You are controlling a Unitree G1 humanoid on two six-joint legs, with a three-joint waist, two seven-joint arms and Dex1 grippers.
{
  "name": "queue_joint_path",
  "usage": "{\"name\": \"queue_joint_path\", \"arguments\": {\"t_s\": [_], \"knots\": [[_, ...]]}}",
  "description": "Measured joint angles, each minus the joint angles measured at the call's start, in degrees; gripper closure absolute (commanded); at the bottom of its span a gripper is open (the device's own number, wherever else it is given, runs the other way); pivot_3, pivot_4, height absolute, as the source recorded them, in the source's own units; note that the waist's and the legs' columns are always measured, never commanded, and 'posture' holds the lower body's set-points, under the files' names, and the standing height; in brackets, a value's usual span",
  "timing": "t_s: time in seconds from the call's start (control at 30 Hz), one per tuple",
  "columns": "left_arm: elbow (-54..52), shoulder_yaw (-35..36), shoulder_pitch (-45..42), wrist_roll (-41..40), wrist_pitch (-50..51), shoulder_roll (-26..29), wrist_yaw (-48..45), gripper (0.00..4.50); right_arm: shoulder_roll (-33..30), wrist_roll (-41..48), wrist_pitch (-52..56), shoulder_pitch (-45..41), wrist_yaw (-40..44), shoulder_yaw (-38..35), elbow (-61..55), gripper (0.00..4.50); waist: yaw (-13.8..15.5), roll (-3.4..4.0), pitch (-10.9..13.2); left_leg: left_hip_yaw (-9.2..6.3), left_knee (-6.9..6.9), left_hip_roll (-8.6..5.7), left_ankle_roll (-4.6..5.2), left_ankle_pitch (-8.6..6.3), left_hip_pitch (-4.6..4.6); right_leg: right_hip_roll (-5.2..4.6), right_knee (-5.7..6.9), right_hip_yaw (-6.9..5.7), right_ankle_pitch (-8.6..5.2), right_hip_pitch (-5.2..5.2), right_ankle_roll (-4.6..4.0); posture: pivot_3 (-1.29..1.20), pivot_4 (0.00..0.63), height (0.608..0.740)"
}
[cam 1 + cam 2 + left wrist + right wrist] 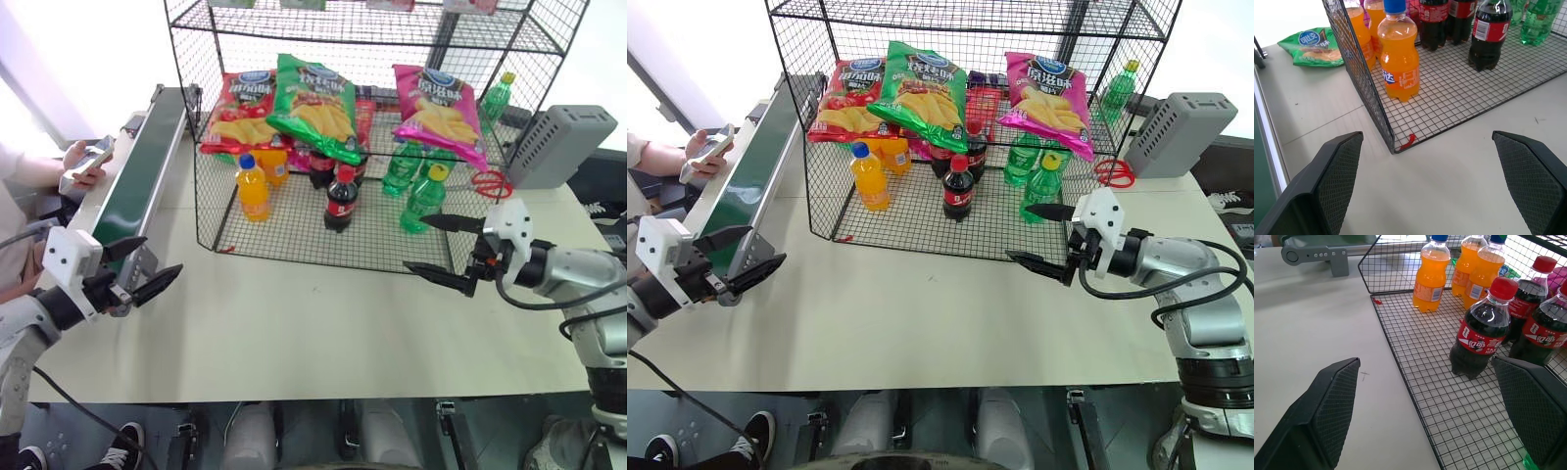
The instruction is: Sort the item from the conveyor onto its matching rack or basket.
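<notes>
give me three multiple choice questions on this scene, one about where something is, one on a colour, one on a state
1. Where is the magenta-pink chip bag?
A. on the conveyor
B. in the black wire rack, on its right side
C. in the right gripper

2. What colour cap has the cola bottle at the rack's front?
A. red
B. blue
C. yellow

3. How do the two grippers stand?
A. both shut on bottles
B. left shut, right open
C. both open and empty

Answers: 1 B, the bag leans among the rack's bags, above the green bottles. 2 A, its cap is red. 3 C, the left gripper and right gripper hang over the bare table, fingers spread.
</notes>
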Motion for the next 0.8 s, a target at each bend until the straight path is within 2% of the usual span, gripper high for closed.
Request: {"name": "queue_joint_path", "arguments": {"t_s": [0.8], "knots": [[4.5, -2.5, -2.7, 4.2, -4.8, -0.7, -1.6, 0.00, 0.0, -3.2, -4.5, 0.8, -0.2, 1.1, 2.0, 0.04, 0.0, 0.00, 0.0, 0.02, 0.01, 0.00, 0.00, 0.00, 0.01, 0.00, 0.03, 0.00, 0.01, 0.00, 0.01, 0.00, 0.150, 0.740]]}}
